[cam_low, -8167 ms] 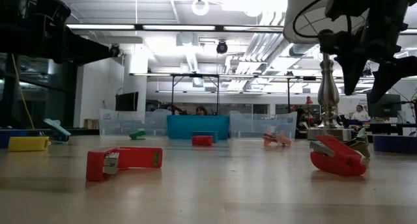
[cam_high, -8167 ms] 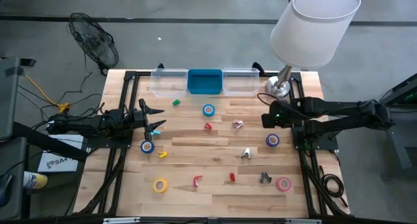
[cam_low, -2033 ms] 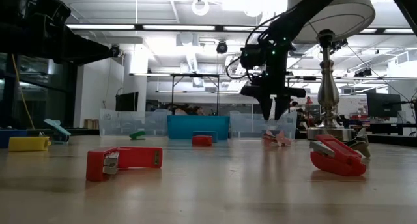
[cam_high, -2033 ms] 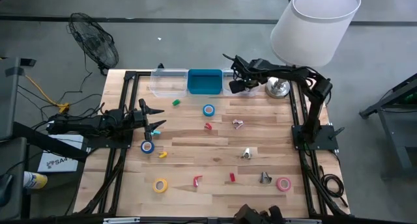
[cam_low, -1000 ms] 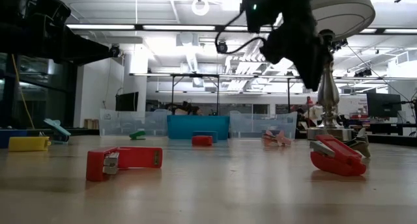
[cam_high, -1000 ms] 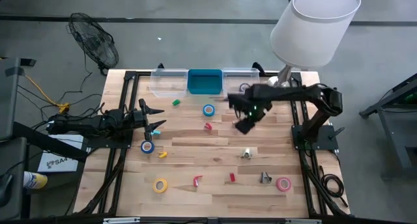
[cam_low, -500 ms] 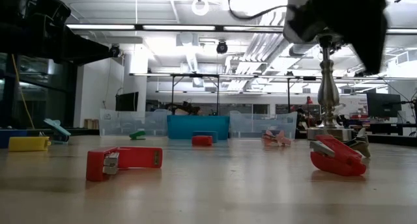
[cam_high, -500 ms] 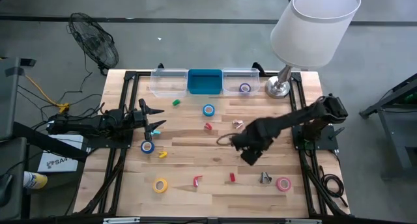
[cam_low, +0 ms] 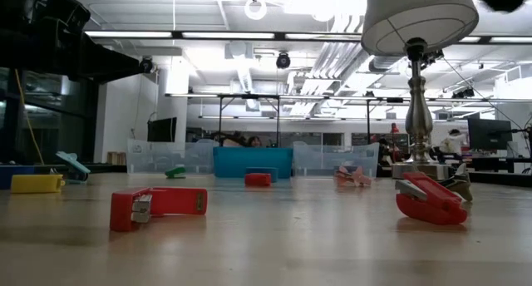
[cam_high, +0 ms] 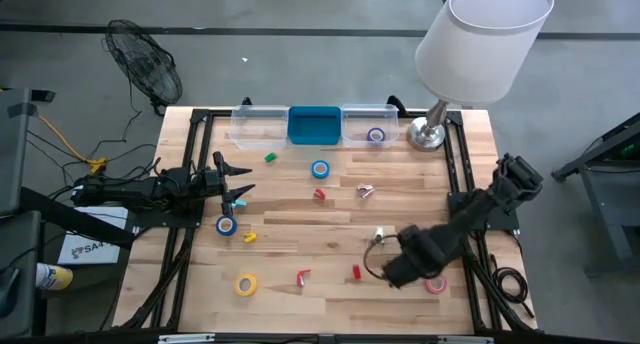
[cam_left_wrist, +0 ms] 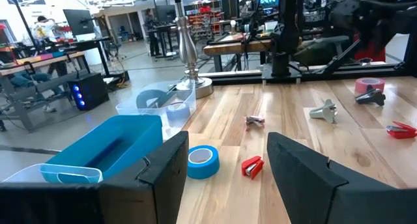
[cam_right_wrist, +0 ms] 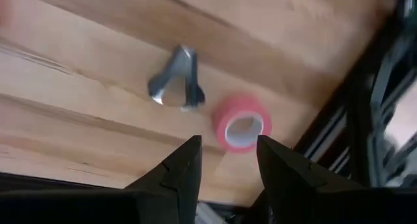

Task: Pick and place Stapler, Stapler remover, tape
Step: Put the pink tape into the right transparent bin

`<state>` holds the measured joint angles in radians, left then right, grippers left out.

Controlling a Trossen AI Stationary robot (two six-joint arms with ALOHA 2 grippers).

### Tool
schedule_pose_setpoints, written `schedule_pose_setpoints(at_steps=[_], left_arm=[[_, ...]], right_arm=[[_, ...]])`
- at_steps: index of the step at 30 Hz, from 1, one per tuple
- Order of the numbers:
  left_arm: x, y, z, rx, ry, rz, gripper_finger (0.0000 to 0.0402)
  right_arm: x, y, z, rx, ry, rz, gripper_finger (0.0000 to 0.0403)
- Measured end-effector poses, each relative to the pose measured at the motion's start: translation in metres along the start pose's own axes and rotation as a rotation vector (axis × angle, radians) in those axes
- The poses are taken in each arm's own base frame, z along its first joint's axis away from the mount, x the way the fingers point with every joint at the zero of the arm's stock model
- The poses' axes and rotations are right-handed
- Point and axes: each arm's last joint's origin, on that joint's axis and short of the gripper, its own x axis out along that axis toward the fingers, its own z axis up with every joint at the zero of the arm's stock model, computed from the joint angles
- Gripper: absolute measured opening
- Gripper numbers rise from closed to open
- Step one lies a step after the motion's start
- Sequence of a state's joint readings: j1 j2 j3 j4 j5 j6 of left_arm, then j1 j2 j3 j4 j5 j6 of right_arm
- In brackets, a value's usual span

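My right gripper point(cam_right_wrist: 229, 164) is open and hovers over the table's near right part, touching nothing. In the high view the right gripper point(cam_high: 392, 271) covers the spot beside the pink tape roll point(cam_high: 435, 282). Its wrist view looks down on the pink tape roll point(cam_right_wrist: 241, 129), lying flat, and a grey stapler remover point(cam_right_wrist: 176, 87) beside it. My left gripper point(cam_high: 236, 190) waits open at the left edge. A purple tape roll point(cam_high: 376, 135) lies in the right clear bin point(cam_high: 364, 115). Blue rolls point(cam_high: 320, 169) point(cam_high: 226, 225) and a yellow roll point(cam_high: 246, 283) lie flat on the wood.
A blue bin point(cam_high: 314, 125) stands between two clear bins at the far edge. A lamp point(cam_high: 428, 134) stands at the far right corner. Red staplers point(cam_high: 302, 277) point(cam_high: 356, 272) point(cam_high: 320, 194), a white remover point(cam_high: 378, 235) and a pink remover point(cam_high: 366, 191) are scattered mid-table.
My right gripper has swept from above the table's middle toward the near right, coming over the grey remover and pink tape roll. It has left the low view almost wholly. The purple tape roll has moved from the wood into the right clear bin.
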<state>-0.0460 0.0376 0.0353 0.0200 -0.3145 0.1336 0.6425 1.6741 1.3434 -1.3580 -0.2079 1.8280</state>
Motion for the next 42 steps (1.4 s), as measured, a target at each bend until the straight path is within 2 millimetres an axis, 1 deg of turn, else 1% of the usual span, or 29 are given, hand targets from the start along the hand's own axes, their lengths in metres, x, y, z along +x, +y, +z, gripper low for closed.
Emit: schedule_pose_setpoints(at_steps=[3, 7, 13, 17, 21, 25, 28, 33, 35, 38, 42], left_arm=[[0.0, 0.0, 0.0, 0.0, 0.0, 0.0, 0.0205], [0.0, 0.0, 0.0, 0.0, 0.001, 0.0, 0.0205], [0.0, 0.0, 0.0, 0.0, 0.0, 0.0, 0.0205], [0.0, 0.0, 0.0, 0.0, 0.0, 0.0, 0.0205], [0.0, 0.0, 0.0, 0.0, 0.0, 0.0, 0.0205], [0.0, 0.0, 0.0, 0.0, 0.0, 0.0, 0.0205], [0.0, 0.0, 0.0, 0.0, 0.0, 0.0, 0.0205], [0.0, 0.0, 0.0, 0.0, 0.0, 0.0, 0.0205], [0.0, 0.0, 0.0, 0.0, 0.0, 0.0, 0.0205], [0.0, 0.0, 0.0, 0.0, 0.0, 0.0, 0.0205], [0.0, 0.0, 0.0, 0.0, 0.0, 0.0, 0.0205]], right_arm=[[0.004, -0.004, -0.018, 0.08, 0.006, 0.002, 0.0139], [0.008, -0.009, -0.037, 0.122, -0.003, 0.012, 0.0139], [0.013, -0.017, -0.053, 0.184, -0.071, 0.031, 0.0139], [0.02, -0.016, -0.059, 0.159, -0.11, 0.029, 0.0139], [0.029, -0.009, -0.061, 0.112, -0.104, 0.036, 0.0139], [0.049, -0.005, -0.058, 0.098, -0.098, 0.086, 0.0139], [0.063, -0.009, -0.055, 0.108, -0.077, 0.047, 0.0139], [0.072, -0.014, -0.051, 0.085, -0.045, -0.02, 0.0139], [0.075, -0.014, -0.051, 0.073, -0.031, -0.022, 0.0139], [0.08, -0.013, -0.05, 0.066, -0.018, 0.0, 0.0139], [0.094, -0.009, -0.048, 0.05, 0.002, 0.078, 0.0139]])
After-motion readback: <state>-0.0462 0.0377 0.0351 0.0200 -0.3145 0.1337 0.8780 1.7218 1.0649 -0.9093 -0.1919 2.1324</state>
